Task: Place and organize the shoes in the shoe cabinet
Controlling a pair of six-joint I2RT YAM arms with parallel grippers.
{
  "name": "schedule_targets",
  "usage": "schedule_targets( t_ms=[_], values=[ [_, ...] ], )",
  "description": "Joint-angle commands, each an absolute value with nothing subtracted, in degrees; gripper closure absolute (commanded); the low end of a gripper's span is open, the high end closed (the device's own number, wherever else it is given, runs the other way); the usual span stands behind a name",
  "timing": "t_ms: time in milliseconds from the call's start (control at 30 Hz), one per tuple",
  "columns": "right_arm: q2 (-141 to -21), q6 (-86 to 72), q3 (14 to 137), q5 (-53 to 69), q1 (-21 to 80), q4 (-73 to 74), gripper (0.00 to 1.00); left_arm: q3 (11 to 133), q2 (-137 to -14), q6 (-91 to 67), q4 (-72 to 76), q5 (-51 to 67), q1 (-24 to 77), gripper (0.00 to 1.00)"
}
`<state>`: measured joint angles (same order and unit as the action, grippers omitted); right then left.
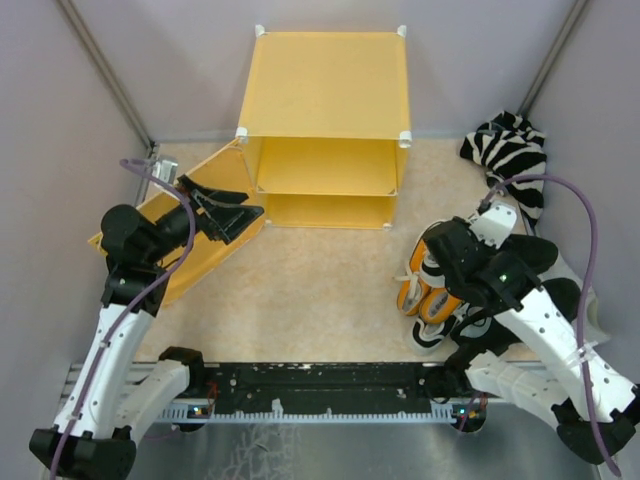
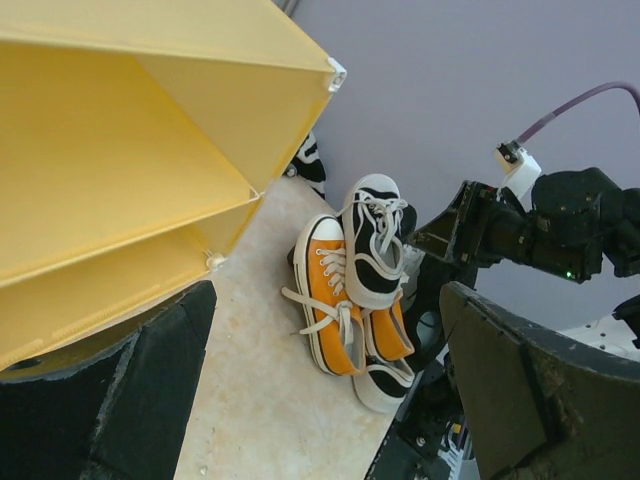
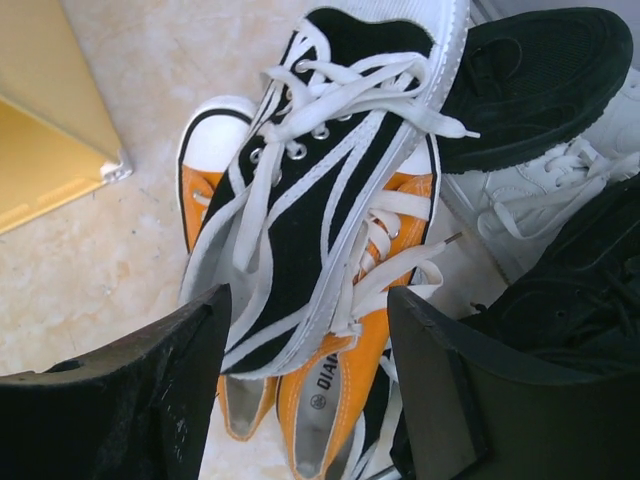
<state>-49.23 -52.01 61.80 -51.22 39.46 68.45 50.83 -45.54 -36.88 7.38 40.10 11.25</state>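
The yellow-orange shoe cabinet (image 1: 325, 110) stands at the back, its door (image 1: 190, 260) swung open to the left. It also shows in the left wrist view (image 2: 110, 150). The shoes lie piled at the right: the orange pair (image 1: 425, 290), with one black-and-white sneaker (image 3: 320, 200) on top and the other (image 2: 385, 385) beneath. My left gripper (image 1: 235, 210) is open and empty over the door, by the cabinet's left corner; its fingers (image 2: 110, 400) frame the pile from afar. My right gripper (image 3: 308, 300) is open just above the pile (image 1: 440, 255), its fingers (image 3: 130, 400) either side of the top sneaker's heel.
A zebra-striped cloth (image 1: 510, 150) lies at the back right. A black mesh shoe (image 3: 540, 80) and a white sneaker (image 3: 540, 200) lie to the right of the pile. Grey walls close in both sides. The black base rail (image 1: 320, 385) runs along the near edge.
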Motion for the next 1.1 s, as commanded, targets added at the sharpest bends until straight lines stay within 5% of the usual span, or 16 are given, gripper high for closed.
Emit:
schedule_targets(
  t_ms=[0, 433, 500, 567, 933, 1067],
  values=[
    [-50.32, -49.45, 60.11, -50.38, 34.77, 61.72, 0.37, 49.88, -44.63, -33.85, 7.28, 40.76, 11.72, 0.01],
    [-51.60, -44.89, 50.40, -39.55, 23.71, 47.76, 0.50, 50.45, -45.30, -27.17, 3.11, 37.55, 12.92, 0.01],
    [-51.15, -44.98, 49.77, -39.57, 23.67, 47.68, 0.83, 50.31, -45.63, -26.97, 2.99, 37.28, 12.92, 0.01],
    [-50.41, -44.46, 50.21, -39.85, 23.66, 48.06, 1.00, 50.19, -45.94, -27.09, 3.24, 37.27, 12.92, 0.01],
    [-47.21, -39.48, 61.67, -27.93, 25.08, 50.15, 1.00, 51.14, -46.95, -26.96, 3.51, 36.42, 12.92, 0.01],
    [-49.43, -44.32, 61.24, -29.95, 38.55, 48.80, 1.00, 51.15, -46.97, -26.83, 3.26, 35.73, 12.93, 0.01]
  ],
)
